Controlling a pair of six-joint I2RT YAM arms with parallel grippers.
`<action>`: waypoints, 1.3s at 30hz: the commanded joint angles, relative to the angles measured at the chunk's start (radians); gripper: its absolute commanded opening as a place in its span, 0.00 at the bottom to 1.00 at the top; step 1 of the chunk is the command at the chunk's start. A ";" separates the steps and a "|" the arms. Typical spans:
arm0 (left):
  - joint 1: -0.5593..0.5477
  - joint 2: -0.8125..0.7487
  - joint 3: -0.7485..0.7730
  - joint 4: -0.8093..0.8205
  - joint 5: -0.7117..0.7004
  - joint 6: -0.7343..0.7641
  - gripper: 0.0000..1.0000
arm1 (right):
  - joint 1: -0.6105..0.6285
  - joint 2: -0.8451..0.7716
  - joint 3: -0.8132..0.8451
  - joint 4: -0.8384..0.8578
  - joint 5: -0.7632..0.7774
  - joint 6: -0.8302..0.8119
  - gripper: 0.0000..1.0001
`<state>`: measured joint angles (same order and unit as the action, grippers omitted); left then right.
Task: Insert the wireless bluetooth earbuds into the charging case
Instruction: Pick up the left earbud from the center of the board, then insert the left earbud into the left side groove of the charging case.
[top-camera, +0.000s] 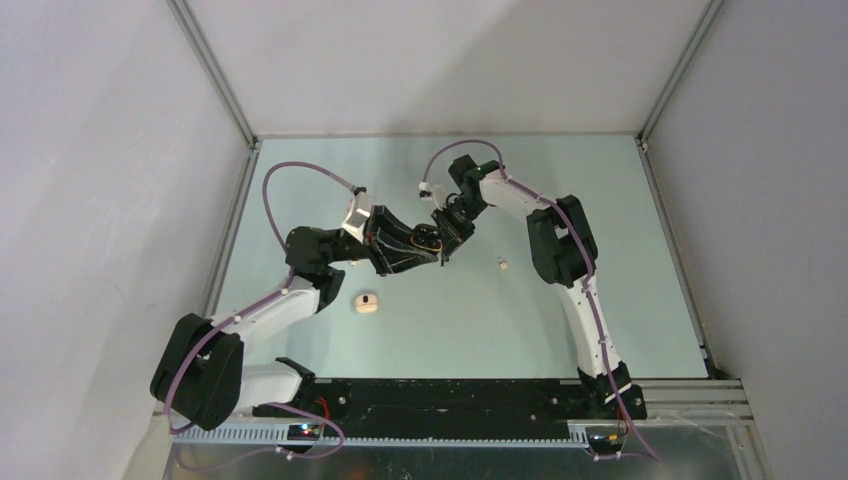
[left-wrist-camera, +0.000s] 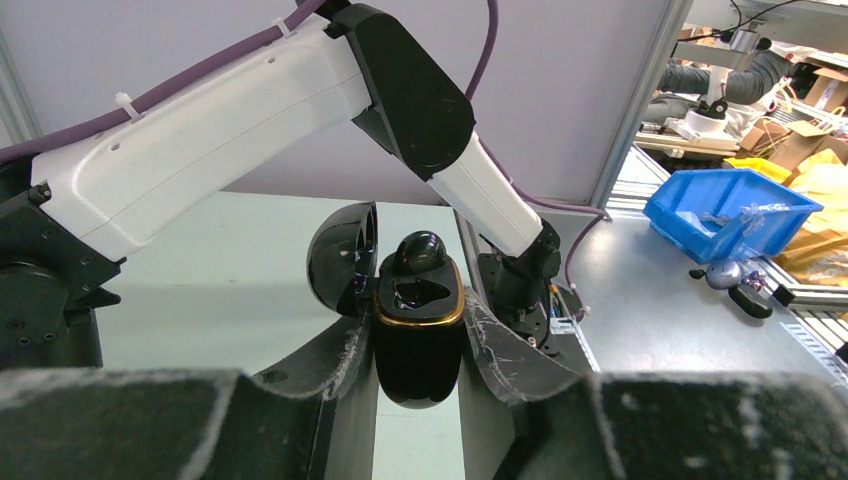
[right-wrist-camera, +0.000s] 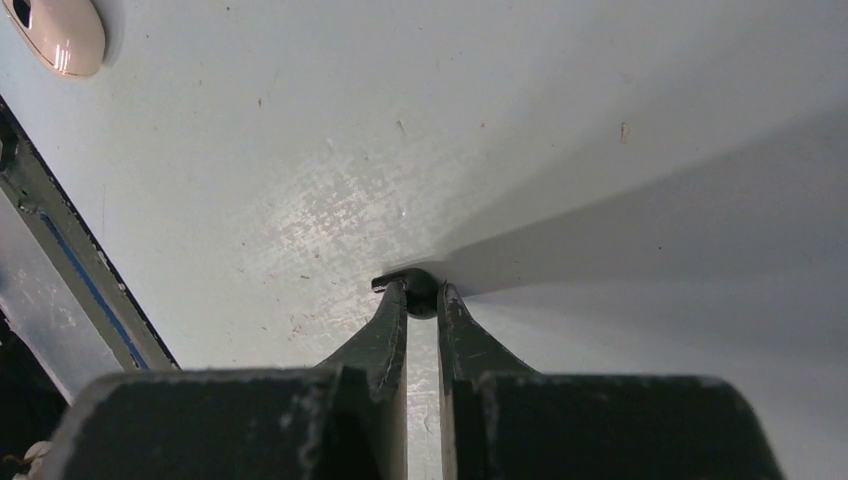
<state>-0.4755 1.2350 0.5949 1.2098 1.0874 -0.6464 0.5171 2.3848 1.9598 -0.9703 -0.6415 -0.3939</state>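
Black case (left-wrist-camera: 418, 350) gripped in left pincer (left-wrist-camera: 418, 335), lid open, first bud (left-wrist-camera: 418, 255) resting in it. Right pincer (right-wrist-camera: 422, 298) nipped tight on second bud (right-wrist-camera: 421, 290), far below black case. I reckon it must come over case opening.

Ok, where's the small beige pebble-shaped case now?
Top view: the beige case lies on the table, left of centre, just right of the left arm's white forearm.

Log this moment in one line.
left gripper: shut on black case, lid open | right gripper: shut on black earbud | beige case: on table
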 joint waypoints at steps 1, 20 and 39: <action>-0.005 -0.028 0.029 0.018 0.000 0.011 0.03 | -0.008 -0.044 -0.024 0.037 0.075 -0.029 0.06; -0.007 -0.018 0.030 -0.072 -0.049 0.072 0.04 | -0.087 -0.331 -0.141 0.147 0.139 0.044 0.03; -0.013 0.013 0.034 -0.241 -0.172 0.187 0.03 | -0.152 -0.860 -0.275 0.275 0.337 0.108 0.04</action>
<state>-0.4816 1.2427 0.5949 0.9756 0.9539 -0.5003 0.3588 1.6115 1.6993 -0.7395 -0.3428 -0.3058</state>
